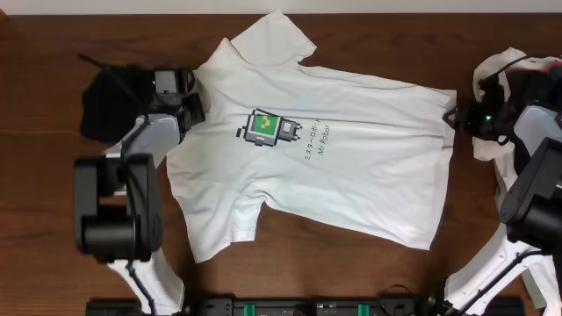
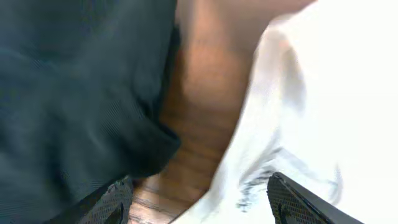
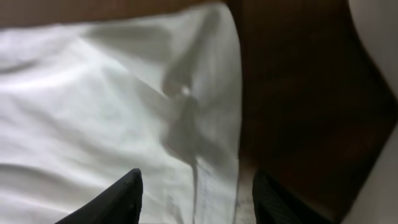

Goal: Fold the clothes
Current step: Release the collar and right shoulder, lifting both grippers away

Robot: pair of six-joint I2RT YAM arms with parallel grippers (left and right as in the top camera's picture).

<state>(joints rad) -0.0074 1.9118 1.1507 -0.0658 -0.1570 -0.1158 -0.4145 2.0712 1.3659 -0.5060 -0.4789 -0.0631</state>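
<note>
A white T-shirt (image 1: 351, 167) with a green-and-grey robot print (image 1: 266, 129) lies spread flat on the wooden table, collar to the left and hem to the right. My left gripper (image 1: 182, 104) hovers at the collar, open; in the left wrist view its fingers (image 2: 115, 202) straddle bare wood and the shirt's edge (image 2: 311, 112). A black garment (image 1: 110, 105) lies bunched just left of it. My right gripper (image 1: 457, 118) is at the hem's far corner, open. The shirt's hem edge (image 3: 211, 124) runs between its fingers (image 3: 118, 199), and nothing is pinched.
A crumpled white garment (image 1: 493, 105) lies under my right arm at the table's right edge and shows at the corner of the right wrist view (image 3: 379, 25). Bare wood (image 1: 53, 184) surrounds the shirt. Both arm bases (image 1: 114, 219) stand at the front.
</note>
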